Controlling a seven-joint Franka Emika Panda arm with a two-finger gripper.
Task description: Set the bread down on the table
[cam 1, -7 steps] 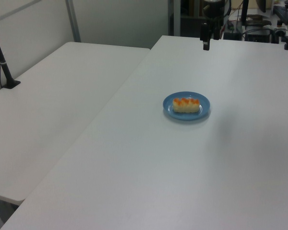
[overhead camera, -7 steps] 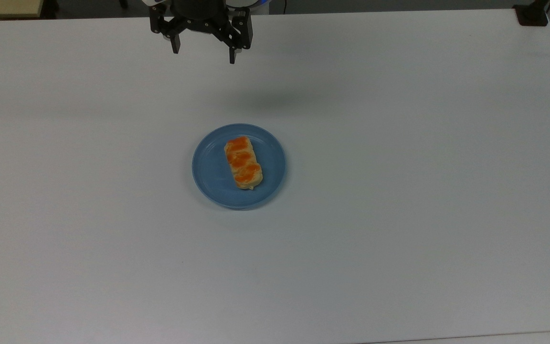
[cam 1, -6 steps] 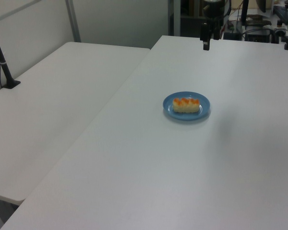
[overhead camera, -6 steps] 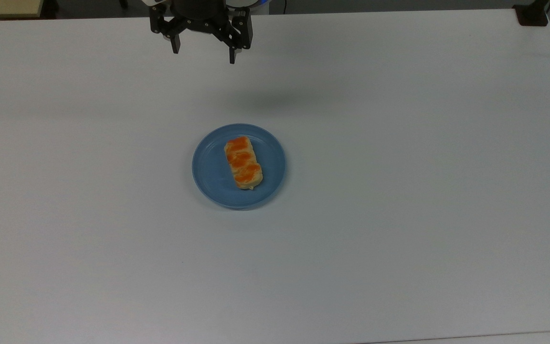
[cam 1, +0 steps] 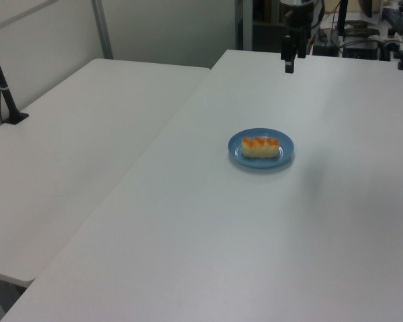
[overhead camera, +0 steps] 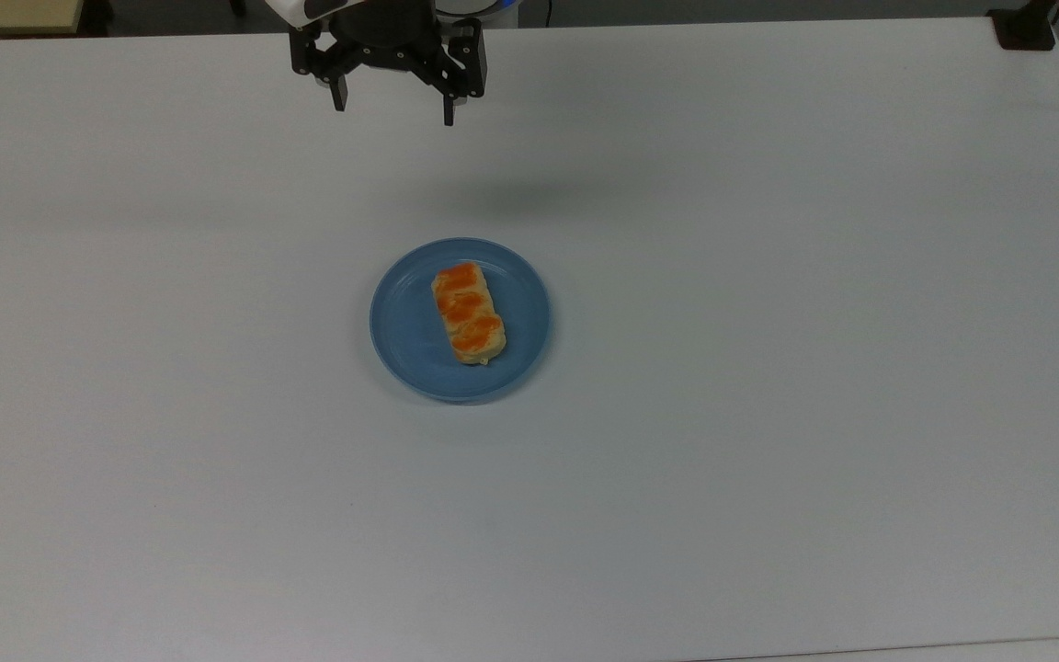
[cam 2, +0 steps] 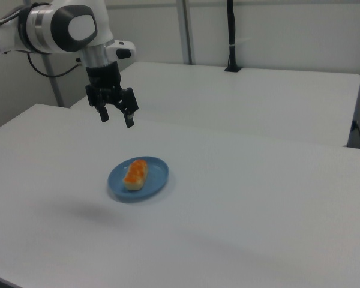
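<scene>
The bread (overhead camera: 469, 312) is seen lying on the blue plate (overhead camera: 401, 317), mid-surface (overhead camera: 768, 368). The end effector (overhead camera: 392, 103) is held high and well apart from it, fingers spread. If the descent is misjudged, the plate could be struck or dragged along with the loaf.

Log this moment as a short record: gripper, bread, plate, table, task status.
gripper: open, holding nothing, raised above the table near the top view's upper edge, apart from the plate
bread: lying flat on the plate, untouched
plate: blue, round, resting near the middle of the table
table: white, bare around the plate
second table: white, alongside, at the left view's left
task status: not started; bread not yet on the table
</scene>
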